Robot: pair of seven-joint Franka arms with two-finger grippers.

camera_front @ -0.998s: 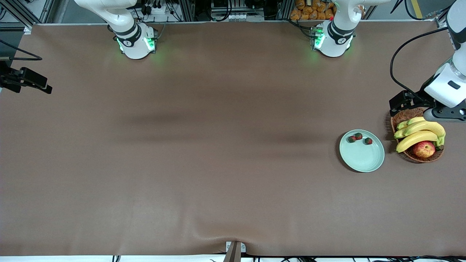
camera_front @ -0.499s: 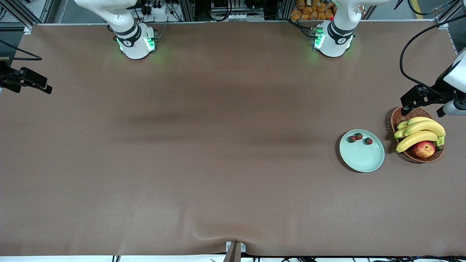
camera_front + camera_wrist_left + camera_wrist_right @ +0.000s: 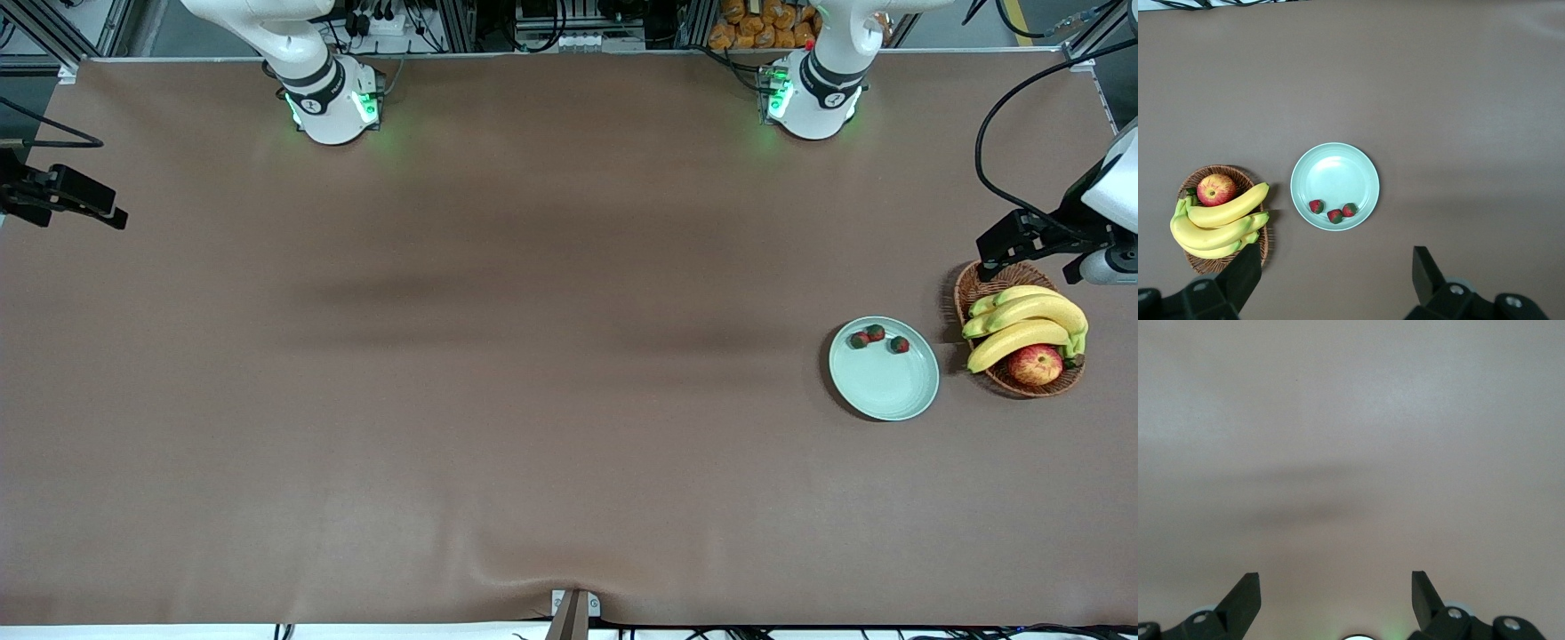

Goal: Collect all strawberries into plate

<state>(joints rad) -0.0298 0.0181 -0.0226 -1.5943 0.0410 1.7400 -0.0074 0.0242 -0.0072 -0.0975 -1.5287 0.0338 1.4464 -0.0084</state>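
Note:
Three strawberries [image 3: 876,332] [image 3: 1335,216] lie together in the pale green plate [image 3: 889,387] [image 3: 1335,177], near the rim that faces the robots' bases. My left gripper [image 3: 1336,253] hangs open and empty, high over bare table beside the plate and the basket. In the front view the left arm's wrist [image 3: 1049,233] shows, at the picture's edge above the basket. My right gripper [image 3: 1335,577] is open and empty over bare table, and that arm waits.
A wicker basket [image 3: 976,286] [image 3: 1265,241] stands beside the plate at the left arm's end of the table. It holds bananas [image 3: 1022,324] [image 3: 1218,220] and a red-yellow apple [image 3: 1035,364] [image 3: 1216,190]. A black cable [image 3: 982,160] loops above the table near the left wrist.
The left arm has drawn away from the basket toward the table's end, then nearly stopped. The strawberries, plate and right arm have not moved.

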